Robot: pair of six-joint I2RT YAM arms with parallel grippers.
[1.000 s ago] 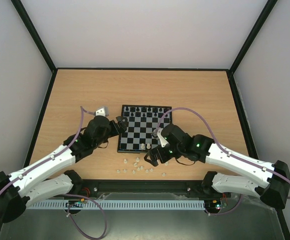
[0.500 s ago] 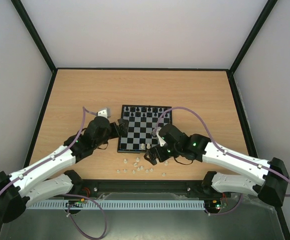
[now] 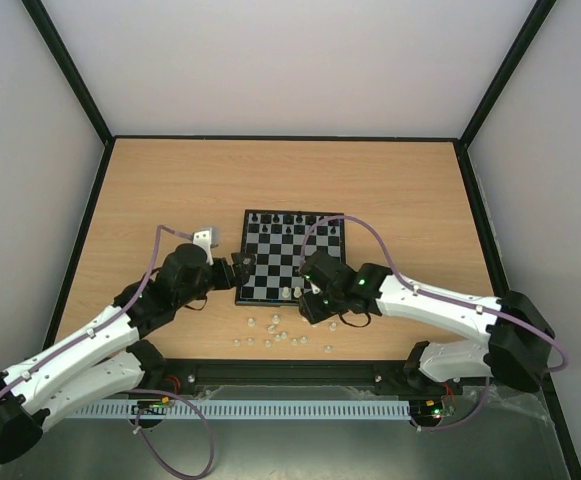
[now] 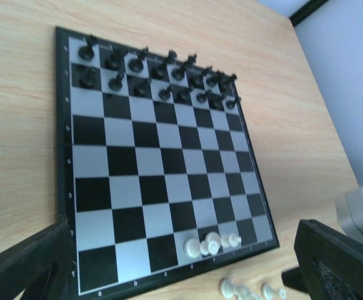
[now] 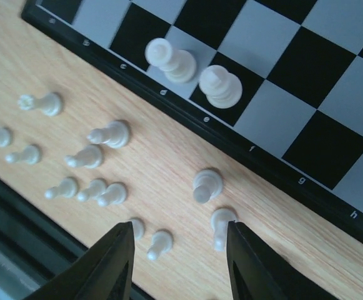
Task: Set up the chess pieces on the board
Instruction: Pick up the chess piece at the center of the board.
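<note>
The board (image 3: 270, 285) lies mid-table, with black pieces (image 3: 292, 222) along its far rows. Two white chess pieces (image 5: 169, 59) (image 5: 220, 86) stand on its near edge row, also visible in the left wrist view (image 4: 209, 244). Several more white chess pieces (image 3: 275, 335) lie loose on the wood in front of the board. My right gripper (image 5: 180, 230) hangs low over these with its jaws apart. A small piece (image 5: 159, 244) lies between the fingers, and another (image 5: 220, 226) lies beside the right finger (image 5: 262, 269). My left gripper (image 3: 242, 262) stands open at the board's left edge, holding nothing.
The table's near edge and a black rail (image 3: 290, 372) run just below the loose pieces. In the right wrist view the dark edge (image 5: 19, 212) lies close to the left finger. Black frame posts and pale walls enclose the table.
My right arm has slid left and lower over the loose white pieces, and its jaws have narrowed. The left arm has shifted slightly; its jaws remain wide.
</note>
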